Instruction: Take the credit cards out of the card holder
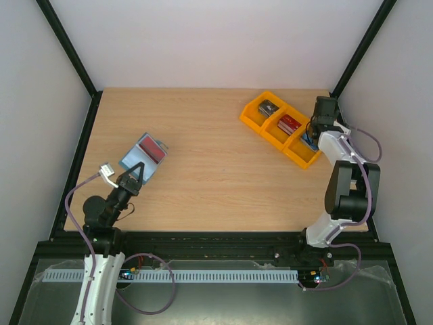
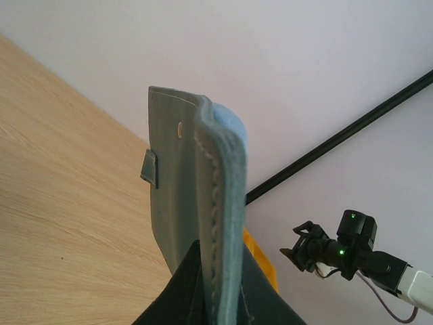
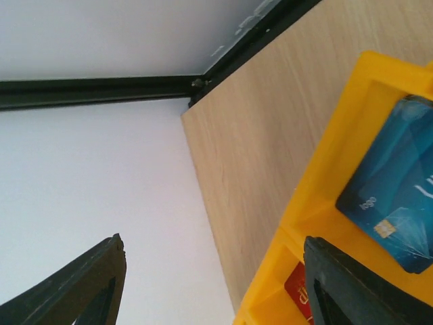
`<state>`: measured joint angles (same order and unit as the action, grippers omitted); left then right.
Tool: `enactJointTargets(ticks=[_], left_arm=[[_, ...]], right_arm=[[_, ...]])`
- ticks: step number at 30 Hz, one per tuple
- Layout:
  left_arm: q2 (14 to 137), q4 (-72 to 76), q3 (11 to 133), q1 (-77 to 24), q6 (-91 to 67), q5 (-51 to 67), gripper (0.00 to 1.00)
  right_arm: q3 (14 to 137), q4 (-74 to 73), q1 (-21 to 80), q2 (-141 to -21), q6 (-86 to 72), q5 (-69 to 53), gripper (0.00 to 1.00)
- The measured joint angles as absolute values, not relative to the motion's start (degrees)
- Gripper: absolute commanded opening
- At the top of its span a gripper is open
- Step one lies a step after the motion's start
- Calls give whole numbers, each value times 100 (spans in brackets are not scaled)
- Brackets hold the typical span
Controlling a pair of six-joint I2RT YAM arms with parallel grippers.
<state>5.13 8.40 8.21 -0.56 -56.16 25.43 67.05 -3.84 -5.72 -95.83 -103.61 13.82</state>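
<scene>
Clamping the card holder (image 1: 144,157) at left on the desk (image 1: 216,196), left jaws are presumably steadying it for extraction, while right jaws are hanging released over a blue credit card (image 3: 392,183) in the orange tray (image 1: 254,112).

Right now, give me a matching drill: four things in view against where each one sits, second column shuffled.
1 grey card
2 red tray card
3 blue card
4 card holder

A clamped in the left end effector
B middle compartment of the orange tray
C end compartment below the open right end effector
D opposite end compartment

Pairs: 1-D, 2-B, 3-C, 4-A
</scene>
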Motion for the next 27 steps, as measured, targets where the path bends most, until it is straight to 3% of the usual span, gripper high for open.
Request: enactJointTargets(ticks=[6, 9, 15, 19, 23, 27], left_arm=[[425, 910, 821, -56, -5398, 2646, 2], [423, 1083, 829, -56, -5133, 2853, 2], [797, 1647, 1142, -56, -4587, 3472, 2], [1037, 2196, 1374, -56, -4270, 4034, 2], [1179, 2480, 1632, -56, -3999, 4593, 2], [1251, 2659, 1876, -56, -3839, 5083, 2]], right_arm=[[6908, 134, -561, -9520, -8578, 541, 77], [7131, 475, -281, -9408, -7059, -270, 100], [8123, 648, 1951, -9192, -3594, -3072, 99], [8659, -67, 3433, -9196, -1933, -4668, 99], [8945, -1105, 4095, -9205, -744, -5535, 99], [8952, -1640, 4136, -9205, -174, -5924, 99]])
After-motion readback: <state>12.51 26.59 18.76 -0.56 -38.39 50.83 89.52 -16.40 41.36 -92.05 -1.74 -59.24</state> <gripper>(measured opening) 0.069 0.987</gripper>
